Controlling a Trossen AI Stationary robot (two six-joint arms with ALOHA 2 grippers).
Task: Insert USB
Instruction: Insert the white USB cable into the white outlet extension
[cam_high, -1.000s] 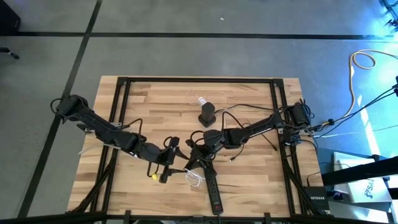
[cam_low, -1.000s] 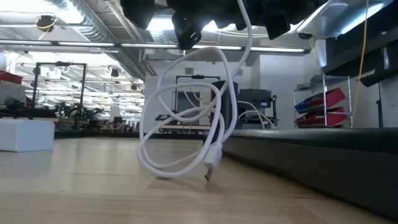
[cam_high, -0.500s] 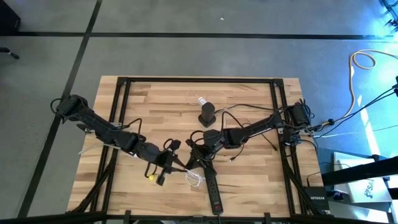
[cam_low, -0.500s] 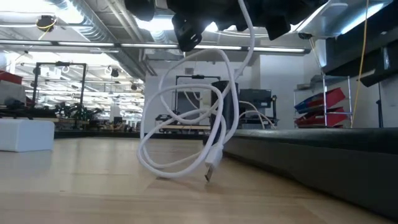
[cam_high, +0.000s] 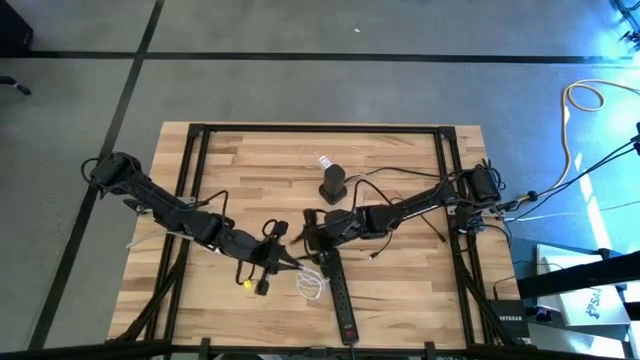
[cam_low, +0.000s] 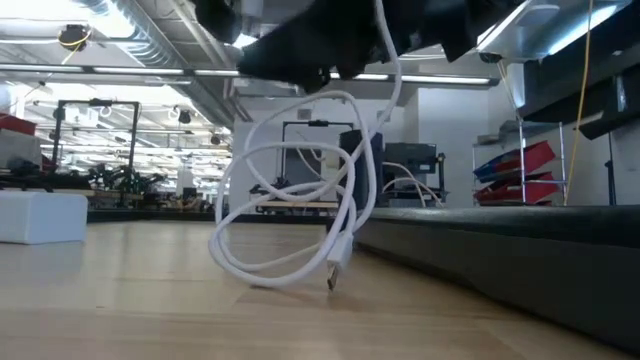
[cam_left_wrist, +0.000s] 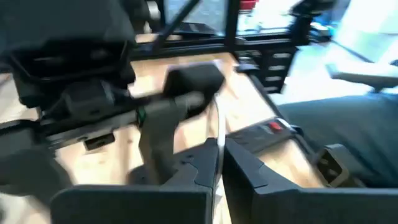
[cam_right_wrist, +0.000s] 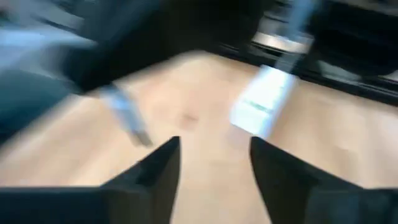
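- Left pincer (cam_left_wrist: 217, 163) was clamped on the white cable (cam_low: 300, 200) near the table's (cam_high: 400, 290) middle.
- Right pincer (cam_right_wrist: 214, 162) stood apart, empty, beside the power strip (cam_high: 338, 300).

You can read "NETGEAR" on the small dark box (cam_high: 511, 317) on the counter's corner. No other lettering is legible to you, except part of "EPSON" on the white device at the right.
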